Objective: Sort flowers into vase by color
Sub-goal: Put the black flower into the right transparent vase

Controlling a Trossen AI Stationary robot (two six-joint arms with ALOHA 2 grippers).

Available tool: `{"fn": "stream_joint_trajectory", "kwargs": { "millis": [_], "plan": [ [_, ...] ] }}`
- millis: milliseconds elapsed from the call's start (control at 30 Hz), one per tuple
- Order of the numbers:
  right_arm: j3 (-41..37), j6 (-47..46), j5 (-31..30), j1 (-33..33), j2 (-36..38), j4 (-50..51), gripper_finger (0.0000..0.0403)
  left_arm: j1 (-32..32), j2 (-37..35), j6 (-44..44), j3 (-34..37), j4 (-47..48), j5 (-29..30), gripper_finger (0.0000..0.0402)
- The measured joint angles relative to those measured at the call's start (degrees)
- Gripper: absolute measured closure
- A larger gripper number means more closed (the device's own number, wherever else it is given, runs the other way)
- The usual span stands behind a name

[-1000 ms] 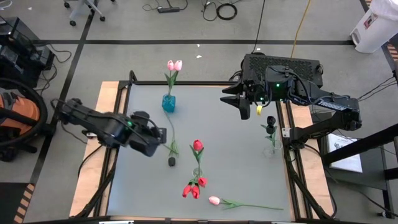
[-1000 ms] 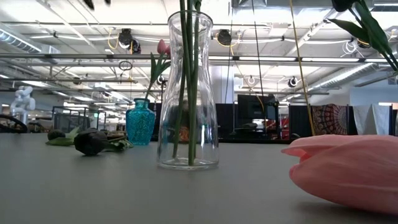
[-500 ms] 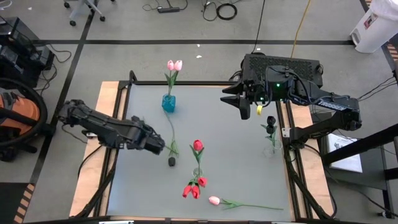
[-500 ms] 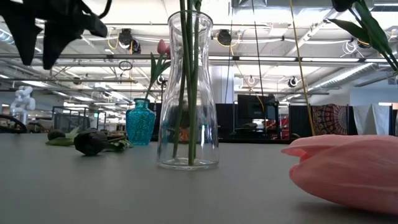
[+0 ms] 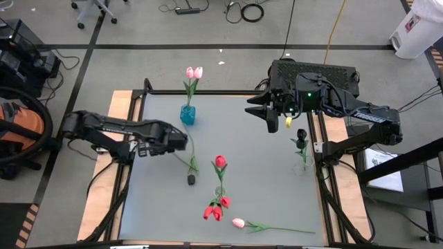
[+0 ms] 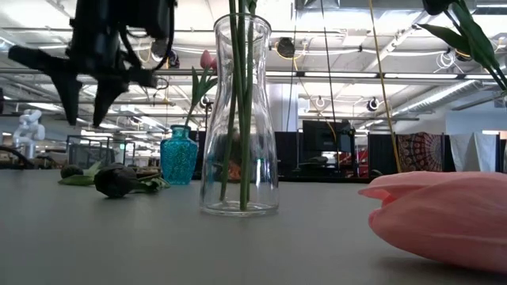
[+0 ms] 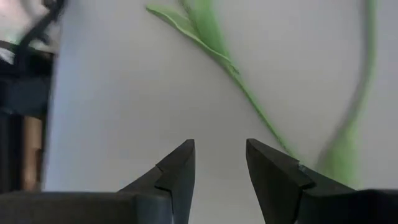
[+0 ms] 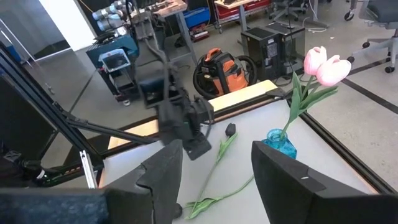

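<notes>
Scene: grey counter (image 5: 263, 138) with three vases. Blue vase (image 5: 187, 114) at the far side holds two pink tulips (image 5: 194, 72); clear vase (image 5: 219, 190) mid-counter holds red tulips (image 5: 220, 162); a third vase (image 5: 302, 164) by the right edge holds two black tulips (image 5: 302, 134).
Loose flowers: two black tulips (image 5: 191, 179) lying left of centre, one with its head toward the near edge, stem (image 5: 192, 149) running up toward the blue vase, the other with its head under the left arm; pink tulip (image 5: 238, 223) flat near the near edge, stem pointing right.
Left end effector (image 5: 181, 140): released, fingers parted, nothing between them, hovering above the counter.
Key relation: a loose black tulip's stem lies just beside and under the left end effector; in the left wrist view the stem (image 7: 261, 112) runs slantwise ahead of the fingertips (image 7: 184, 152).
Long axis: roughly far-to-near, leaves close to the head.
Nearer arm: left, by a wide margin.
Right end effector (image 5: 266, 116): released, empty, parked high at the far right corner.
Room: open counter all round the stem; the blue vase is the closest obstacle, the clear vase sits further right.
Judgement: next move looks like a descent onto the stem, fingers set across it; destination by colour would be the right-edge vase, across the counter.
</notes>
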State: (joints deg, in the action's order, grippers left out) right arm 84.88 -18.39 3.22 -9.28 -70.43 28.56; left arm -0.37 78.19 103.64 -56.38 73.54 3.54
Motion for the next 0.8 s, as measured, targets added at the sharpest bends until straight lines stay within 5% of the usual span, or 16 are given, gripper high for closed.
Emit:
{"fn": "stream_joint_trajectory", "kwargs": {
  "millis": [533,800],
  "plan": [
    [0.0,0.0,0.0,0.0,0.0,0.0,0.0218,11.6,-1.5,-7.1,14.3,-18.8,-4.9,0.0252],
    [0.0,0.0,0.0,0.0,0.0,0.0,0.0218,14.4,-1.5,-8.6,16.5,-19.3,-4.0,0.0252]
  ]
}}
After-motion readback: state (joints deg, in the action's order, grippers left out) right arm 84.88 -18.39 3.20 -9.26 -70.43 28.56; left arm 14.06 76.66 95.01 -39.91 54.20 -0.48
